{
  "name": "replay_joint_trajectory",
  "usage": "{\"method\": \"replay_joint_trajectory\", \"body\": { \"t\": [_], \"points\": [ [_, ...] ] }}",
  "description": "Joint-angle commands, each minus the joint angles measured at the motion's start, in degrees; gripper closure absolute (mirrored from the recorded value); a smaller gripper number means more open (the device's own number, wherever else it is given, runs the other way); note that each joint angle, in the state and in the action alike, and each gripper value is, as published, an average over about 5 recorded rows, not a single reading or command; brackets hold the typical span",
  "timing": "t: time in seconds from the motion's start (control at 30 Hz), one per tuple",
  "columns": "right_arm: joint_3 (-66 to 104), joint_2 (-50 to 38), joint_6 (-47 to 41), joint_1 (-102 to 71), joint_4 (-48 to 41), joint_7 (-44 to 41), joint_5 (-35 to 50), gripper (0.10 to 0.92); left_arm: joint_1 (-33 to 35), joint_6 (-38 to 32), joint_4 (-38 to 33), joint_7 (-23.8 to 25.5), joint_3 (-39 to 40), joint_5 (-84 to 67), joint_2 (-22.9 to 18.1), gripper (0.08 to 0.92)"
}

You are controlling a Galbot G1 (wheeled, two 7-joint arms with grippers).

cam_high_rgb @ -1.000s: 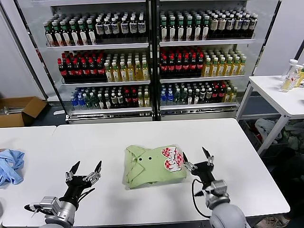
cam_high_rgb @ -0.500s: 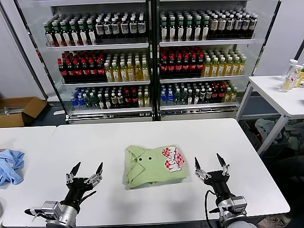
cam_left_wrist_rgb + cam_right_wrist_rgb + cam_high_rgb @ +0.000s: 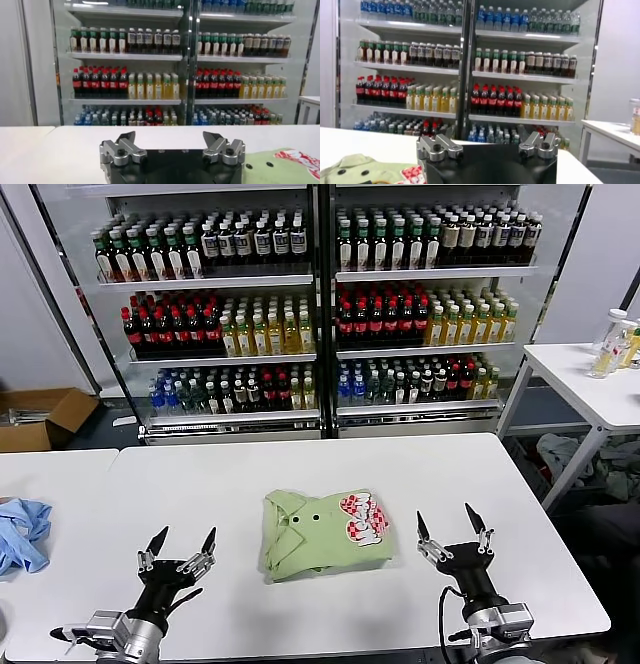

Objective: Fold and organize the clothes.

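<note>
Green collared shirt (image 3: 322, 533) lies folded mid-counter (image 3: 300, 464), nearer the front edge; left gripper (image 3: 178, 546) and right gripper (image 3: 451, 530) flank it, fingers apart, empty; risk: a low pass snagging the fold and undoing it.

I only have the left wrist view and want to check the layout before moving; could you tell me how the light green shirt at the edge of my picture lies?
Observer: The light green short-sleeved shirt lies folded mid-table, collar and red-and-white print facing up.
Operator: Thank you; where is the right gripper, please?
Observer: The right gripper hovers open beside the shirt's print side, apart from it.
Operator: And is anything else lying on the tables?
Observer: A crumpled light blue cloth lies on the adjoining white table, beyond the open left gripper.
</note>
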Motion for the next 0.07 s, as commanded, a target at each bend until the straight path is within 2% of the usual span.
{"method": "replay_joint_trajectory", "body": {
  "t": [0.03,0.07],
  "points": [
    [0.7,-0.3,0.2,-0.8,1.1,0.3,-0.3,0.203,0.3,-0.3,-0.3,0.0,-0.4,0.4,0.0,0.177],
    [0.7,-0.4,0.2,-0.7,1.2,0.4,-0.3,0.203,0.3,-0.3,-0.3,0.0,-0.4,0.4,0.0,0.177]
  ]
}}
